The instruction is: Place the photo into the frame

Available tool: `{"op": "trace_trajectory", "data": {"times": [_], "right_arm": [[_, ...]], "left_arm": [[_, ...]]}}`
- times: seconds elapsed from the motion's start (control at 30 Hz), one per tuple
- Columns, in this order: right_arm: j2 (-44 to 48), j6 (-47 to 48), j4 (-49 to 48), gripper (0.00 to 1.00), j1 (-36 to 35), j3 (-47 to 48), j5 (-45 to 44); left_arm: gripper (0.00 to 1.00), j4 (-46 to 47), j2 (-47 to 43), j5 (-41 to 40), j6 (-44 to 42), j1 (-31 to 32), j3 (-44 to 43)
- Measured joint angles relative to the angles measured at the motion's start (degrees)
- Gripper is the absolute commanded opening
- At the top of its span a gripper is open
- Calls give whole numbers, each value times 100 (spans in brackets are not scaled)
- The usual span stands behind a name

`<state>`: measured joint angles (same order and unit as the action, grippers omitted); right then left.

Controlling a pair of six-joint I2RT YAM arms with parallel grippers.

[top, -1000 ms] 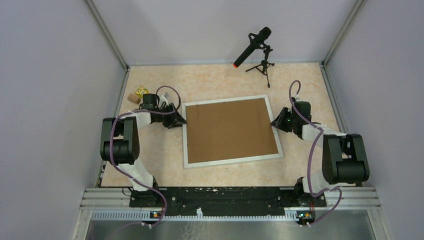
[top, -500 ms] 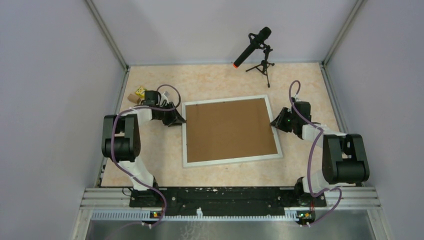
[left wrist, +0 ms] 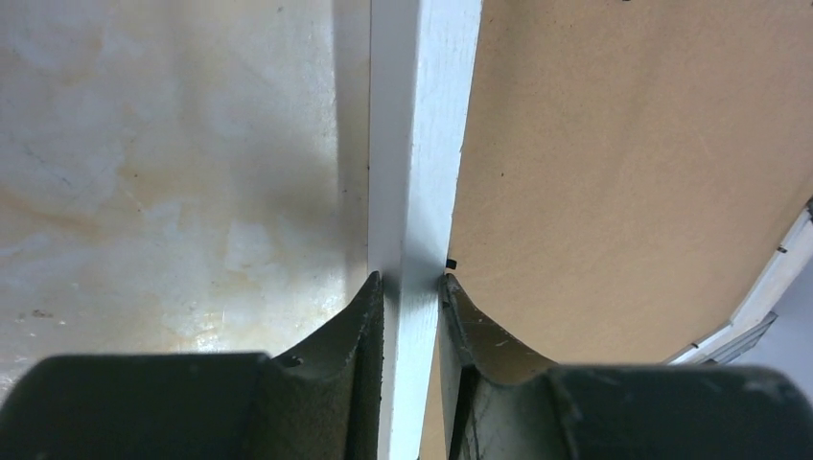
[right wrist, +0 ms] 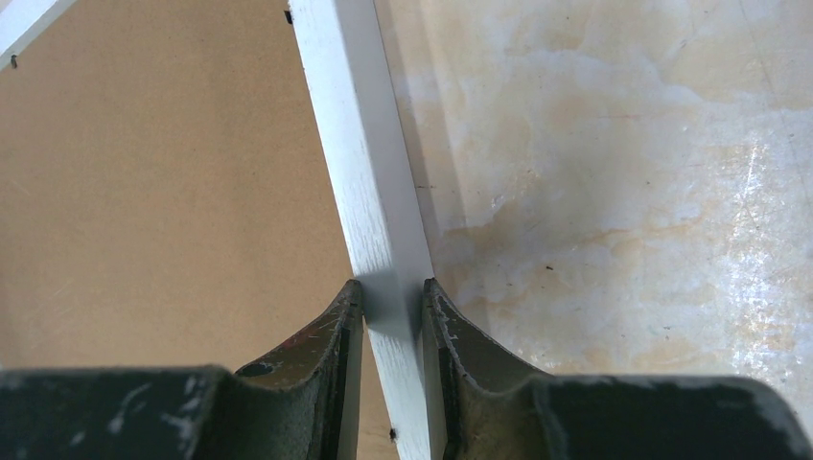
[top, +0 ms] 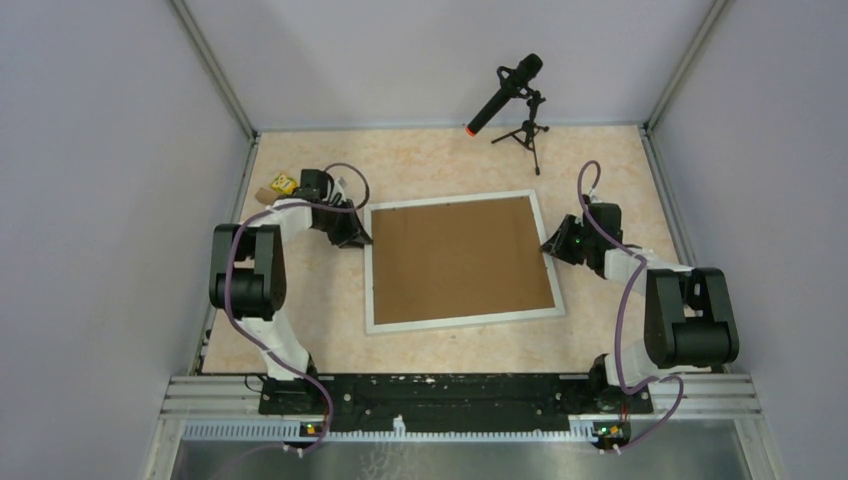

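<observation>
The frame [top: 465, 319] lies flat in the middle of the table, its thin white moulding around a brown backing board [top: 460, 260] that faces up. The photo is hidden. My left gripper [top: 358, 238] is at the frame's left side near the far corner. In the left wrist view the left gripper [left wrist: 410, 287] is shut on the white frame rail [left wrist: 417, 144], with one finger on the table side and one over the board [left wrist: 623, 172]. My right gripper [top: 549, 245] is at the right side. Up close, the right gripper [right wrist: 391, 292] is shut on the frame's right rail [right wrist: 360, 163].
A black microphone [top: 505, 95] on a small tripod [top: 527, 135] stands at the back of the table. Small yellow and brown blocks [top: 276, 188] lie at the back left, just behind the left arm. Grey walls enclose the marbled tabletop [top: 440, 165].
The left arm has swung toward the back and closed in on the frame's left rail, and its fingers have shut on it. The right arm and the frame have not moved.
</observation>
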<state>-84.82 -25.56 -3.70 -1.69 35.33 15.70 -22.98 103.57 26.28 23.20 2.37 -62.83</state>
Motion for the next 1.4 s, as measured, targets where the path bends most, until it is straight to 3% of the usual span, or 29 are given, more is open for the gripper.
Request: {"op": "trace_trajectory", "data": {"times": [0.83,1.07,1.23,1.4], "right_arm": [[0,0,0,5,0,-2,15],[-7,-7,-7,2,-2,-2,-4],[-7,-87,-2,0,-22,-4,-122],[39,-319,13,0,-85,-31,-380]], "left_arm": [[30,-1665,938,-1558,-584,748,-1777],[54,-2306,1169,-3344,-968,1631,-2509],[70,-2004,826,-3270,-931,1838,-2135],[75,-1731,-522,-2614,-874,1777,-1047]]}}
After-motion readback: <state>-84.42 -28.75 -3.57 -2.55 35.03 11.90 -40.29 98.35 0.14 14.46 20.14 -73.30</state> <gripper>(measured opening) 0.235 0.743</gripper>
